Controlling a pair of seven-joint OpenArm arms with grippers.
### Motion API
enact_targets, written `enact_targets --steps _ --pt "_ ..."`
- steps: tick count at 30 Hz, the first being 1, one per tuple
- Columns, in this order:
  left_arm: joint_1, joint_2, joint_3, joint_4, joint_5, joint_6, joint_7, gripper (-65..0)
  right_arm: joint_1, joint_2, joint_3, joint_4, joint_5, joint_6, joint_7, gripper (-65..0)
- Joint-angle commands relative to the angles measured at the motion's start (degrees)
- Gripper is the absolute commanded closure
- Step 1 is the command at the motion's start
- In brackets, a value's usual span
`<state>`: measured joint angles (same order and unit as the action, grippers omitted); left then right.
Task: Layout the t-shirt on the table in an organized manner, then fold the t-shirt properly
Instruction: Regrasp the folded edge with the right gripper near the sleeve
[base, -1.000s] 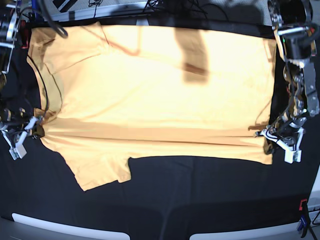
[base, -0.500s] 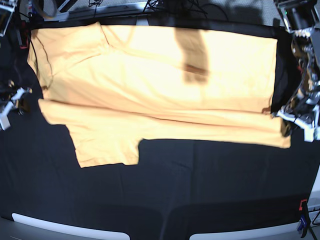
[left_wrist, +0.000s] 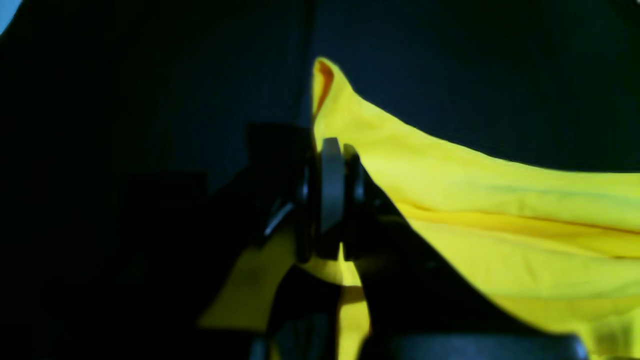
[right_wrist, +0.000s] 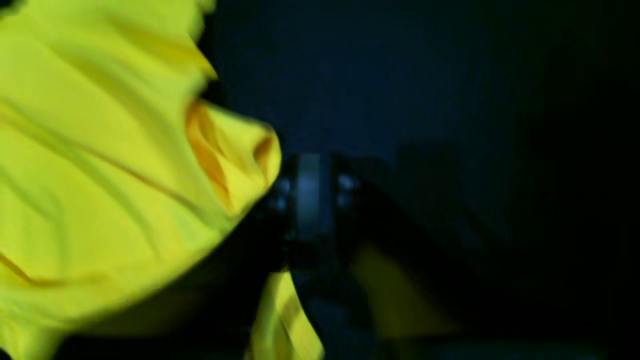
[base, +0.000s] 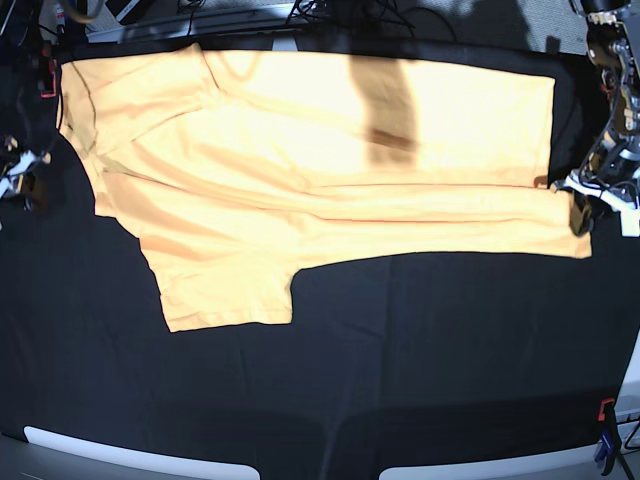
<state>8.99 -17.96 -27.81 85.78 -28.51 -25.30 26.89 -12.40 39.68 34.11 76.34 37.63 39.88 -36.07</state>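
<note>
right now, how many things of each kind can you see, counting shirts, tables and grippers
pale yellow-orange cotton t-shirt: 1
wide table under matte black cloth: 1
robot grippers: 2, the left gripper and the right gripper
total: 4
</note>
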Motion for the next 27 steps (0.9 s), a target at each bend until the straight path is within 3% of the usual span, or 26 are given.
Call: enact_targets --steps 1,3,15,20,27 --pt "-0.74 -0.96 -0.33 1.16 -0.61 -0.04 -1.66 0.0 1.55 1.68 0.13 1.03 2.45 0.12 1.07 -19.1" --pt "-0.79 -0.96 -0.33 1.18 -0.52 -0.24 -1.68 0.0 4.09 1.55 -1.36 1.01 4.46 0.12 0.33 -28.8" --pt "-0.76 -0.96 -0.33 1.18 -0.50 -0.22 -2.32 0.0 28.81 -3.23 -20.22 -5.64 4.13 -6.49 -22.49 -29.5" --pt "-0.76 -0.96 -0.33 1.18 -0.50 -0.22 -2.32 0.0 37.18 -3.19 -26.64 -15.56 2.25 -8.44 -25.83 -29.5" --pt "-0.74 -0.96 -0.33 1.18 -0.50 -0.22 -2.54 0.0 45.53 -3.45 -33.16 -28.85 -0.57 -8.41 -27.74 -29.5"
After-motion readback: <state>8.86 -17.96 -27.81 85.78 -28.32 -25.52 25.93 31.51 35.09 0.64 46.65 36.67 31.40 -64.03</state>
